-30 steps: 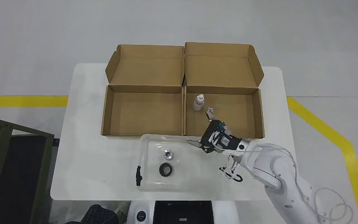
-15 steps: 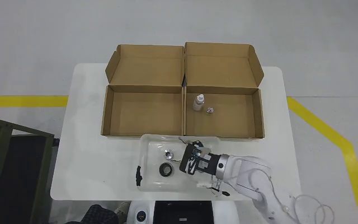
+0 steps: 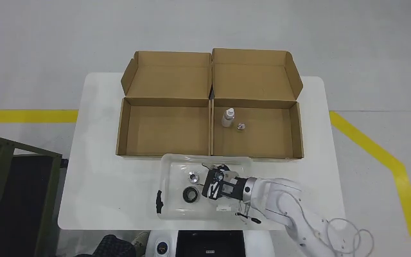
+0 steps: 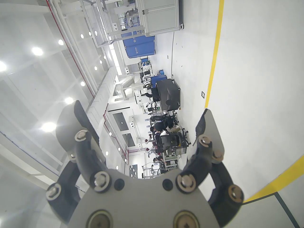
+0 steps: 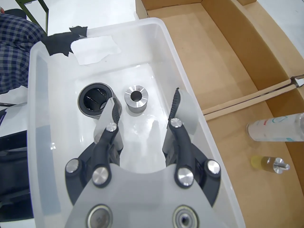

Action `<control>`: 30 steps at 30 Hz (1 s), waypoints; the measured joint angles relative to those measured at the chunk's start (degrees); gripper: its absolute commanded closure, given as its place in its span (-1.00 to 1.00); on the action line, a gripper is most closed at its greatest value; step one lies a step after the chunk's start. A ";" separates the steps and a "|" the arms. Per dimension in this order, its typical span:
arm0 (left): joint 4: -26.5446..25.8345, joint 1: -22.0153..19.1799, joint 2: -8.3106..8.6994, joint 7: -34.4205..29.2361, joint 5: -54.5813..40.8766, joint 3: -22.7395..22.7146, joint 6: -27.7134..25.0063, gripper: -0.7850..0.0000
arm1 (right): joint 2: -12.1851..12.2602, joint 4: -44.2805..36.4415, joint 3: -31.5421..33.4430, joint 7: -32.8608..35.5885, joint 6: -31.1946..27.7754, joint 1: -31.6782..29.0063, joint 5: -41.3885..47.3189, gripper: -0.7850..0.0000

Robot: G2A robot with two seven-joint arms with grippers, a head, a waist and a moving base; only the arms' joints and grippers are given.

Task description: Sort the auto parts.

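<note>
The right end effector [image 5: 143, 95] hung inside the clear bin [image 5: 175, 55], jaws half open, gripping nothing: seemingly the step of fetching the next part. The silver bushing [image 5: 136, 98] stood just ahead, centred between its jaws. The black bearing [image 5: 93, 101] lay just beside it, ahead of one jaw. Next, it likely needed to advance and close on the bushing.

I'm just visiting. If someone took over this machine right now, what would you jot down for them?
Left gripper: jaws open, empty, aimed at the room.
Right gripper: jaws half open, empty, at the clear bin, by the silver bushing.
Done: bottle and small metal part in the right-hand box.
To do: silver bushing and black bearing to sort.
</note>
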 measured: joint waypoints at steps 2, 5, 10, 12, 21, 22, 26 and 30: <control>0.00 0.00 0.00 0.00 0.00 0.00 0.00 -1.00 | -0.03 0.79 -0.06 0.06 -0.28 0.30 0.29 0.01; 0.00 0.00 0.00 0.00 0.00 0.00 0.00 -1.00 | -0.08 1.75 -0.12 0.11 -0.45 0.63 0.54 0.02; 0.00 0.00 0.00 0.00 0.00 0.00 0.00 -1.00 | -0.26 3.54 -0.65 0.08 -0.45 1.39 0.92 0.02; 0.00 0.00 0.00 0.00 0.00 0.00 0.00 -1.00 | -0.39 4.29 -1.01 0.00 -0.40 1.87 1.06 0.02; 0.00 0.00 0.00 0.00 0.00 0.00 0.00 -1.00 | -1.59 8.58 -4.47 0.80 0.48 5.79 1.48 0.03; 0.00 0.00 0.00 0.00 0.00 0.00 0.00 -1.00 | -1.79 9.10 -5.11 0.96 0.46 6.33 1.61 0.02; 0.00 0.00 0.00 0.00 0.00 0.00 0.00 -1.00 | -2.46 10.80 -7.09 1.39 0.58 7.90 2.11 0.01; 0.00 0.00 0.00 0.00 0.00 0.00 0.00 -1.00 | -3.14 12.42 -8.88 1.48 0.61 9.42 2.63 0.02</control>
